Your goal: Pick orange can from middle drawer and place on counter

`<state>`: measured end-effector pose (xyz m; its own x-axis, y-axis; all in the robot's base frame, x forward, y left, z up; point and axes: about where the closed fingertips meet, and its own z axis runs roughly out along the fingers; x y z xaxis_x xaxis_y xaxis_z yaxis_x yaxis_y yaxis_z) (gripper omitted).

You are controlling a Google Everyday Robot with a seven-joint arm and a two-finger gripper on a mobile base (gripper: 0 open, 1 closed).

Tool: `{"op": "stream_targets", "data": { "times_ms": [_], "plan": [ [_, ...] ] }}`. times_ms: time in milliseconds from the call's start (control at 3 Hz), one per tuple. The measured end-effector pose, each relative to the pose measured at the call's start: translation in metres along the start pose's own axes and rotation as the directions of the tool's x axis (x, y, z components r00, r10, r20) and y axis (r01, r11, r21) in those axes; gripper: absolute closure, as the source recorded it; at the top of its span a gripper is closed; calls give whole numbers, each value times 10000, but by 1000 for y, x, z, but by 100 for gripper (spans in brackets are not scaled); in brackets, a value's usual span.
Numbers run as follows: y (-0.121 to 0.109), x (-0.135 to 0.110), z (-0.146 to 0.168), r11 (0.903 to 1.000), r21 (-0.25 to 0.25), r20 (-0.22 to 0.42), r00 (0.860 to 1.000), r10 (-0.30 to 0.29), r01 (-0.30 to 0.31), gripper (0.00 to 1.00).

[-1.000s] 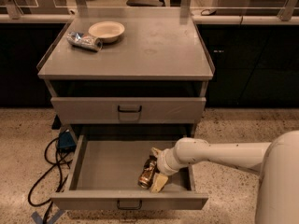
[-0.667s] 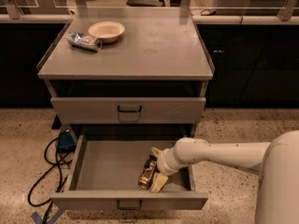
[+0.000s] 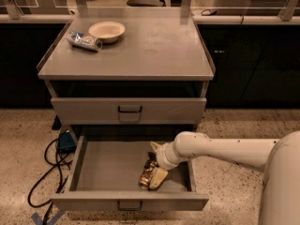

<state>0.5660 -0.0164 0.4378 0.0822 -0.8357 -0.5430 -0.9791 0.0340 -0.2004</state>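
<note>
While the middle drawer (image 3: 110, 170) stood pulled right out at the bottom of the cabinet, the pale arm (image 3: 220, 151) reached in from the right, low over the tray floor. And there was the tool (image 3: 154, 172), down inside the drawer's right half and pressed up against the orange can (image 3: 146, 178). The can lay tilted near the front wall, right of centre, its shiny side catching the light. The tool was open, not clamped on it. The drawer's small dark handle (image 3: 130, 205) sat at the middle of its grey front.

Up above, the upper drawer (image 3: 129, 110) was closed. On the counter (image 3: 154, 50) a pale bowl (image 3: 107, 31) sat at the far left corner. A silver-blue cylinder (image 3: 84, 40) lay on its side just beside the bowl, to its left and a little nearer the front. The rest of that grey top showed only faint smudges. Left of the cabinet, dark cables (image 3: 44, 172) looped across the speckled floor (image 3: 23, 139) near a small blue box (image 3: 65, 142).
</note>
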Motion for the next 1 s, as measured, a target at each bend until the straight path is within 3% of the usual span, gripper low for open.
{"op": "stream_targets", "data": {
  "times_ms": [333,667,1000],
  "plan": [
    [10,14,21,9999,-73,410,9991,141,-138,0],
    [5,10,18,9998,-142,407,9990,171,-166,0],
    [-30,-10,4,9995,302,780,9969,-81,58,0]
  ]
}}
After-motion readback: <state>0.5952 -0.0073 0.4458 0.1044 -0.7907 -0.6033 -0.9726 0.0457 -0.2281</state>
